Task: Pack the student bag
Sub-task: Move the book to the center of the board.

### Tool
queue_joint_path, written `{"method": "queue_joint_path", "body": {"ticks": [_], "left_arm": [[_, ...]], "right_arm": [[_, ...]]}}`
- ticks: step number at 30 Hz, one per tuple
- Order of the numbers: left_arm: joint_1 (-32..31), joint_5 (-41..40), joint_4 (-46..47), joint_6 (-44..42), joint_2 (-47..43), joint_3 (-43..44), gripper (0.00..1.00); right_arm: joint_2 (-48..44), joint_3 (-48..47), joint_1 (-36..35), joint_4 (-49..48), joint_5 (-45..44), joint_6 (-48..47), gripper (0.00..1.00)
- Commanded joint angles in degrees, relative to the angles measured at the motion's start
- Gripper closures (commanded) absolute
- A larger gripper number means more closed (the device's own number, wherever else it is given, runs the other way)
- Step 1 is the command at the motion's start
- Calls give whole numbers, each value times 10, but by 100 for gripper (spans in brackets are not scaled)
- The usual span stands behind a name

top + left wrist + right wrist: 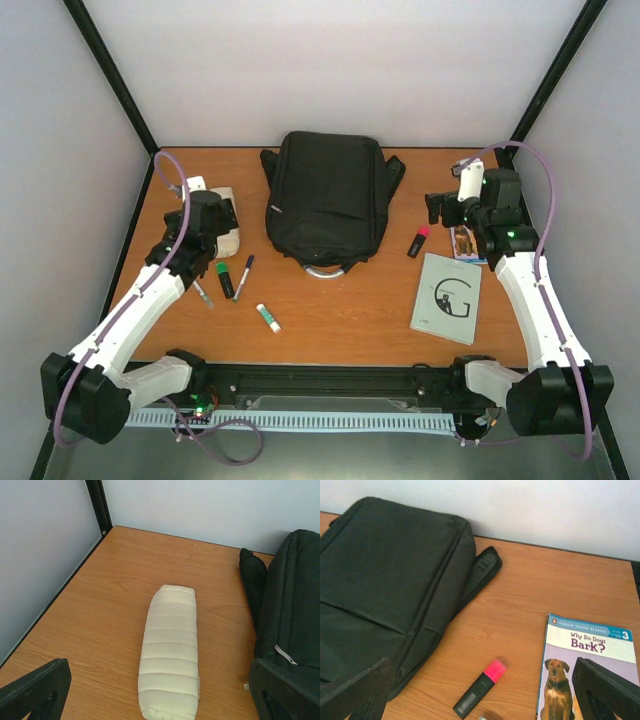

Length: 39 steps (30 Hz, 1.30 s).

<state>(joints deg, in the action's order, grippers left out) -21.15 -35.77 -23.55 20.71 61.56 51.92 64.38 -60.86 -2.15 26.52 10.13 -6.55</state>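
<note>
While both jaws are standing wide, holding nothing, you are seeing left gripper hanging over cream quilted pouch, padded, oblong, lying between fingers. Black soft-fabric student bag is sitting beside its right finger. Right gripper is framing pink-capped black highlighter; glossy paperback is lying under its right finger, bag under left.

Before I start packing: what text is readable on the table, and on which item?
"PENGUIN YOUNG READERS": top band of the dog book.
"3": that band's right corner; the tiny word beside it is "LEVEL".
"Why Do Dogs Bark?": the dog book's title.
"G": large letter on the grey booklet; its smaller print is unreadable.
Barrel print on the pink highlighter: blurred.
No readable text on the student bag.
</note>
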Motion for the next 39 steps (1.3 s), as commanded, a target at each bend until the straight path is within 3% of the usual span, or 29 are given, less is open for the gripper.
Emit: {"method": "queue_joint_path", "body": {"ticks": [1,3,5,7,8,9,11,13,14,18,22,26,32,39], "left_arm": [[51,101,30,42,2,15,0],[72,145,42,49,-6,6,11],[93,190,60,60,-18,-7,41],[109,231,69,71,-24,-13,57],[115,254,68,75,-26,-14,57],[121,270,62,84,-28,-12,47],[133,323,52,89,-29,-8,32],[140,380,48,95,-26,-6,20],[142,410,47,99,-24,-6,16],[121,494,38,102,-13,-2,8],[72,518,9,100,-9,8,10],[17,532,-9,103,-3,0,16],[-86,518,-2,112,17,-23,21],[-186,492,11,121,65,-24,20]], "right_arm": [[9,11,9,-15,-10,4,0],[6,15,11,-6,0,-18,0],[-3,22,14,7,18,-45,0],[-14,26,16,23,34,-66,5],[-19,26,17,32,45,-78,9],[-23,26,18,42,56,-88,18],[-30,21,20,67,76,-112,52],[-38,17,21,87,83,-128,69],[-43,16,22,96,86,-137,70],[-58,22,24,126,73,-168,29],[-54,26,25,155,59,-200,8],[-33,37,28,168,36,-214,2],[8,51,51,209,28,-238,1],[30,70,153,248,10,-315,4]]}}
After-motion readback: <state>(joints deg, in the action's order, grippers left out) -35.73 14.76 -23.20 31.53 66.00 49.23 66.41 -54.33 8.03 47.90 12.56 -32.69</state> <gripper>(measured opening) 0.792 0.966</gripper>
